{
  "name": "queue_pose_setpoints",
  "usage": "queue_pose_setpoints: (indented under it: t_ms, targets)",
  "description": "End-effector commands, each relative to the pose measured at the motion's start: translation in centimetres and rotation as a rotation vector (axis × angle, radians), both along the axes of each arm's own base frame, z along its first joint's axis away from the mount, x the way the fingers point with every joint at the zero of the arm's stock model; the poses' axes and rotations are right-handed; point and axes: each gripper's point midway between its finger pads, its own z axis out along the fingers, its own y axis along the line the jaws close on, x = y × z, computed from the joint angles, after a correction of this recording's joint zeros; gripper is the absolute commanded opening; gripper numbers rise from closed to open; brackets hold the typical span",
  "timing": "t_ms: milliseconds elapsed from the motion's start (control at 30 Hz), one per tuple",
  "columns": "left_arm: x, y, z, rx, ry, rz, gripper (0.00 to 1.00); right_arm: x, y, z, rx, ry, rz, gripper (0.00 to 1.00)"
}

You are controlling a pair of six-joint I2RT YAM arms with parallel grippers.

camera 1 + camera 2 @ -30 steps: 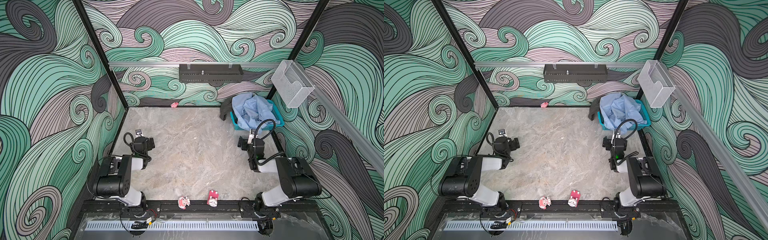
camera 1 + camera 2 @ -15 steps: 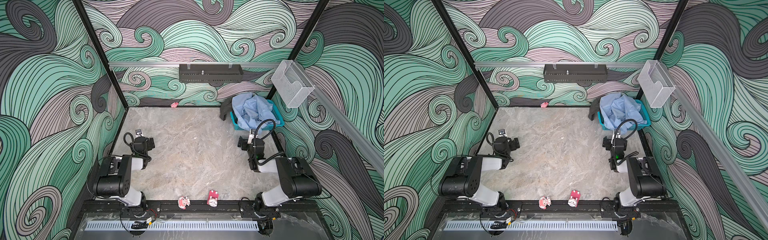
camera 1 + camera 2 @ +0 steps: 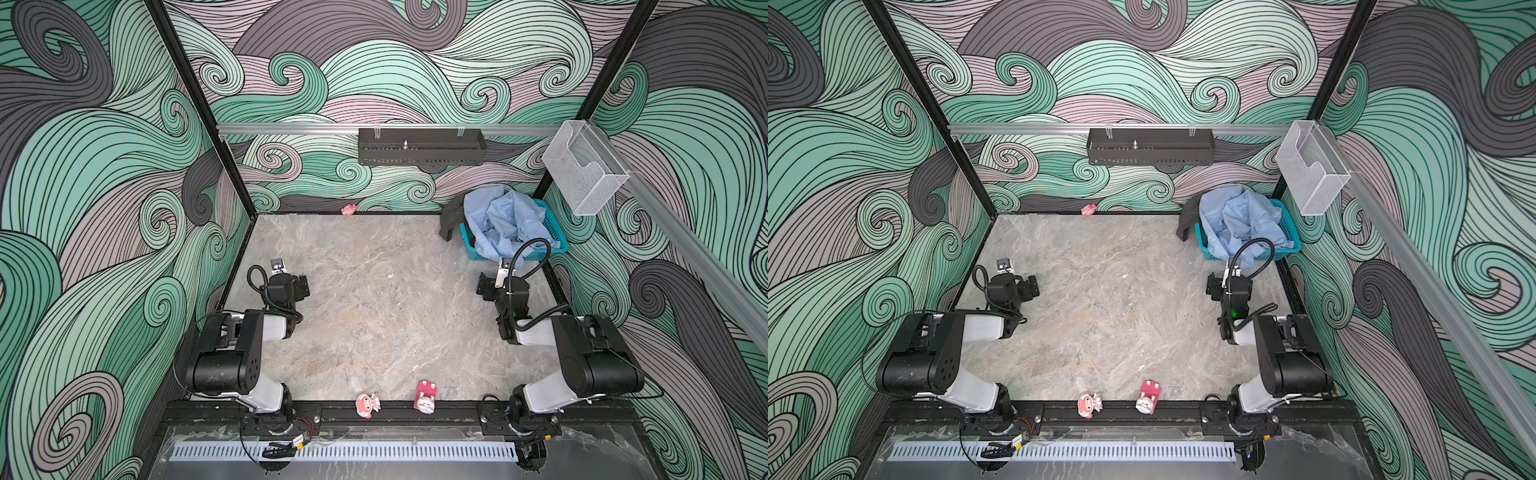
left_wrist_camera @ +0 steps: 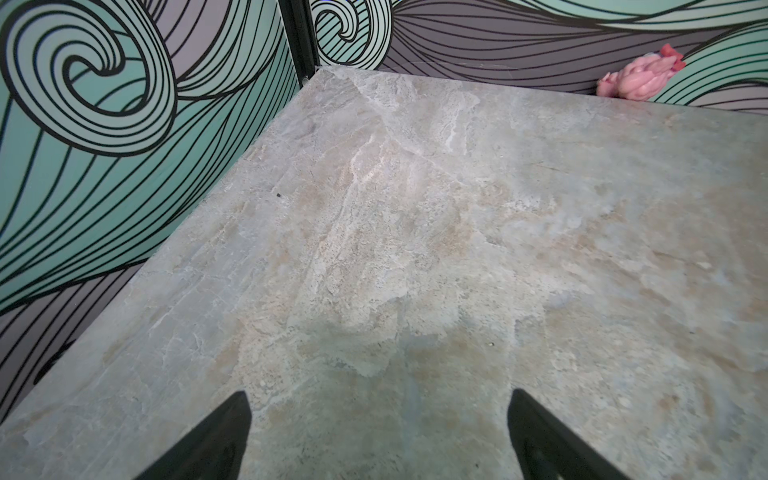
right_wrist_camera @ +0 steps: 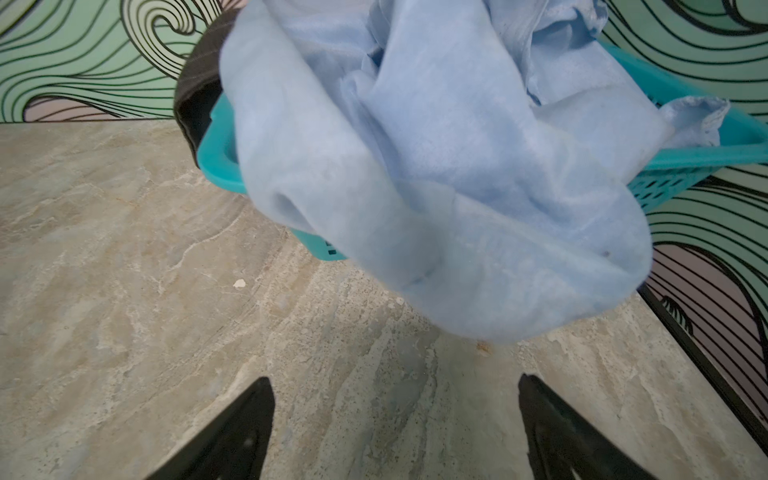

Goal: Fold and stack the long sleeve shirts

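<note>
A crumpled light blue long sleeve shirt [image 3: 505, 222] [image 3: 1239, 226] [image 5: 436, 166] spills over the rim of a teal basket [image 3: 555, 232] [image 3: 1289, 232] [image 5: 706, 160] at the back right. A dark charcoal shirt [image 3: 451, 218] [image 3: 1187, 220] [image 5: 197, 89] hangs over the basket's left side, mostly hidden under the blue one. My right gripper [image 3: 484, 286] [image 3: 1214, 286] [image 5: 392, 395] stands open over bare table just in front of the basket, holding nothing. Near the left wall my left gripper [image 3: 301, 286] [image 3: 1030, 286] [image 4: 378, 405] is open above the empty stone surface.
A pink toy [image 3: 349, 209] [image 4: 638, 79] lies against the back wall. Two small pink figures [image 3: 368, 405] [image 3: 424, 397] sit at the front edge. A black tray [image 3: 422, 147] and a clear box [image 3: 584, 174] hang on the rail above.
</note>
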Motion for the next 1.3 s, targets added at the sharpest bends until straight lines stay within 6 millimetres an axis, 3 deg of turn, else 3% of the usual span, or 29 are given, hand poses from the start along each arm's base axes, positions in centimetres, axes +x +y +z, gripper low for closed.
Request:
queue_pose_setpoints:
  t_ms: [0, 100, 200, 300, 467, 667, 733, 867, 1067, 1167, 1233, 1267]
  targets:
    - [1.3, -1.8, 3.9, 0.024, -0.063, -0.114, 0.9, 0.4, 1.1, 4.6, -0.022, -0.012, 0.032, 0.87]
    - [0.1, -1.0, 8.1, -0.001, -0.051, -0.006, 0.84, -0.1, -1.6, 8.0, 0.182, 0.032, -0.221, 0.86]
    - [-0.6, -0.4, 12.3, -0.147, -0.083, 0.111, 0.77, 0.7, -1.9, 10.2, 0.282, 0.088, -0.281, 0.87]
    - [0.5, -1.8, 14.2, -0.263, -0.01, 0.096, 0.78, 2.3, -2.5, 11.5, 0.326, 0.191, -0.328, 0.88]
    - [2.4, -5.0, 12.5, -0.397, 0.267, 0.04, 0.83, 6.1, -4.1, 11.2, 0.374, 0.364, -0.402, 0.9]
    - [2.9, -7.7, 9.5, -0.443, 0.418, -0.01, 0.89, 9.7, -5.9, 8.8, 0.382, 0.485, -0.458, 0.94]
    - [2.8, -8.1, 8.8, -0.436, 0.448, -0.018, 0.9, 10.6, -6.7, 7.9, 0.374, 0.514, -0.485, 0.99]
    - [2.6, -8.4, 7.5, -0.432, 0.499, -0.018, 0.9, 12.4, -8.1, 6.0, 0.366, 0.557, -0.519, 0.99]
    - [2.9, -9.2, 7.4, -0.445, 0.504, -0.035, 0.91, 15.3, -9.1, 2.9, 0.383, 0.6, -0.524, 0.99]
    - [3.0, -9.6, 7.7, -0.445, 0.507, -0.051, 0.9, 17.0, -9.1, 2.2, 0.417, 0.59, -0.5, 0.91]
    - [3.0, -10.0, 8.0, -0.447, 0.502, -0.064, 0.87, 18.0, -8.7, 2.2, 0.452, 0.587, -0.461, 0.82]
    - [3.0, -10.1, 8.3, -0.45, 0.5, -0.071, 0.84, 18.5, -8.3, 2.6, 0.471, 0.584, -0.437, 0.7]
